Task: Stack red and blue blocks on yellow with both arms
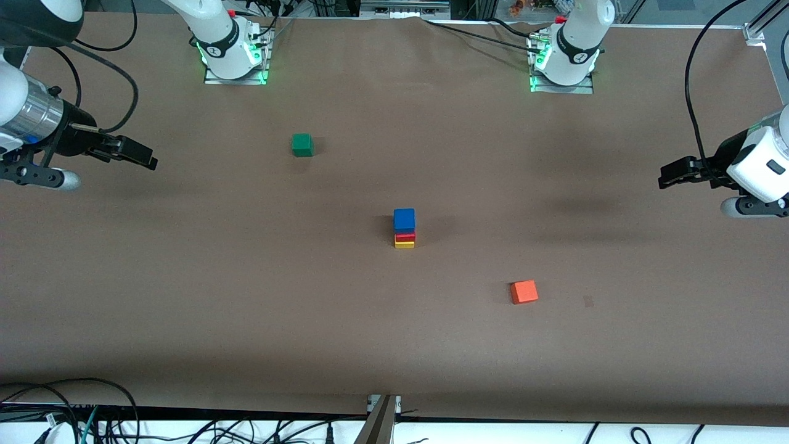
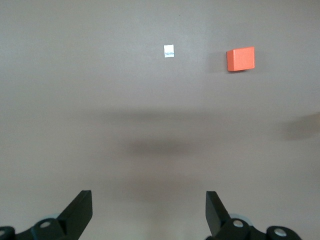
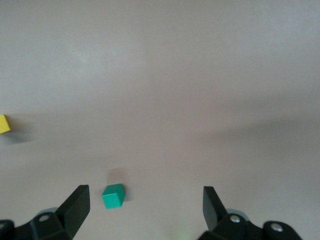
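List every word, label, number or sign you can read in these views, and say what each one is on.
No text can be read.
Small white label on the table near the orange cube: carries a faint dark mark, too small to read.
Round dark marks on the two arm bases, right and left: logos too small to read.
Blue block, red block, yellow cube, green cube: plain, no markings.

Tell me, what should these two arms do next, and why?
Probably nothing more than wait. The blue block already sits on the red block, which sits on the yellow block, so the stack looks finished. The left gripper and right gripper hang open and empty near the table's ends, away from the stack. The green cube and orange cube are not needed.
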You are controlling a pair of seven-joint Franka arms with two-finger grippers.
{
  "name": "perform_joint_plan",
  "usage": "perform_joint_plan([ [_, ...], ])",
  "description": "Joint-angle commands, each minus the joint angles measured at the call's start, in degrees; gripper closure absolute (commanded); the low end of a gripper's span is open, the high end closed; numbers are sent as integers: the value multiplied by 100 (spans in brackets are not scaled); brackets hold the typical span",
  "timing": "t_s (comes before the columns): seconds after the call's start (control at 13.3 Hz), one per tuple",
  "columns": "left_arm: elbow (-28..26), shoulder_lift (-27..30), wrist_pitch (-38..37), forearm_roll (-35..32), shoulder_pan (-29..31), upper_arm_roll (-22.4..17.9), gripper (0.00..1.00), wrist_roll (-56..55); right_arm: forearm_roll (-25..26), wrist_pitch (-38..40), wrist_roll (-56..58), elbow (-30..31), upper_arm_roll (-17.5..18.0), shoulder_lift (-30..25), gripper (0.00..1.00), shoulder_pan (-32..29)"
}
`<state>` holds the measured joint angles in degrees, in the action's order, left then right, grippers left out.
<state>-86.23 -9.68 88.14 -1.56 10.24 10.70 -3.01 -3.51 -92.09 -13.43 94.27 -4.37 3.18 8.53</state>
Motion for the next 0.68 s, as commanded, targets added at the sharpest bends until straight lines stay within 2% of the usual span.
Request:
perform_joint_plan([
  [0.0,45,-8,19,33,14,11,0,108,123,-125,348,144,191,-98,0,-185],
  [0.6,45,-8,19,33,14,11,0,108,158,-99,482,-41,174,43,0,-176],
])
